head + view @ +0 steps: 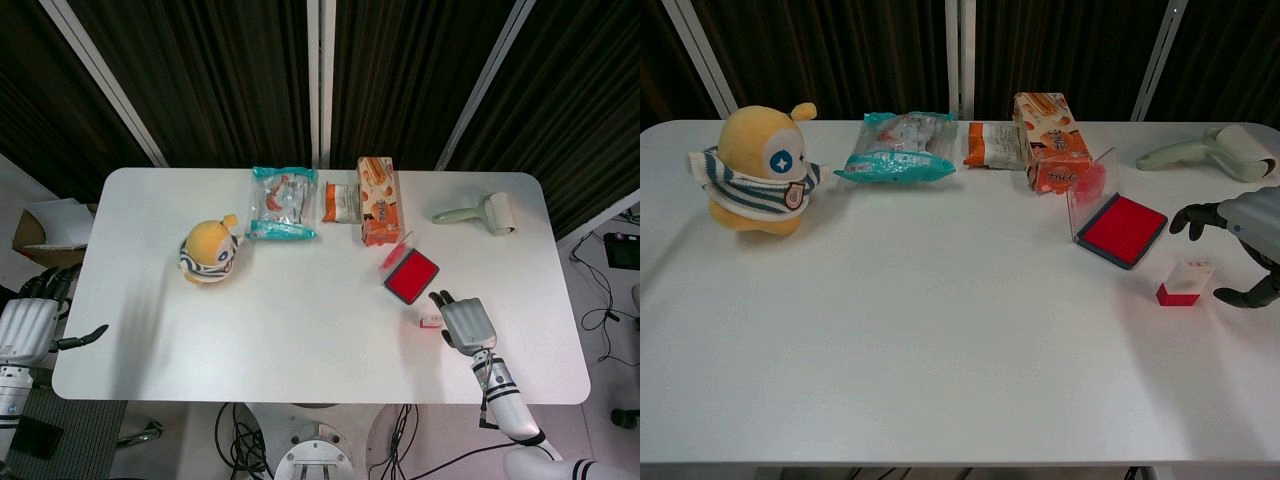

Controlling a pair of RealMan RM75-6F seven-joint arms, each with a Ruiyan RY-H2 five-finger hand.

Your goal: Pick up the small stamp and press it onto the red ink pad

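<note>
Right robot hand: my right robot hand [1243, 243] hovers beside the stamp, fingers spread wide, holding nothing.
Left robot hand: my left robot hand [28, 325] waits off the tabletop [300, 330], fingers apart.
Stamp: the small white stamp with a red base [1183, 282] stands near the open red ink pad [1123, 229].

Stamp [1185, 281] before ink pad [1123, 230]

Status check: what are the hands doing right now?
Right hand open beside small stamp, not gripping. Left hand idle off-table. Red ink pad open, unobstructed.
</note>
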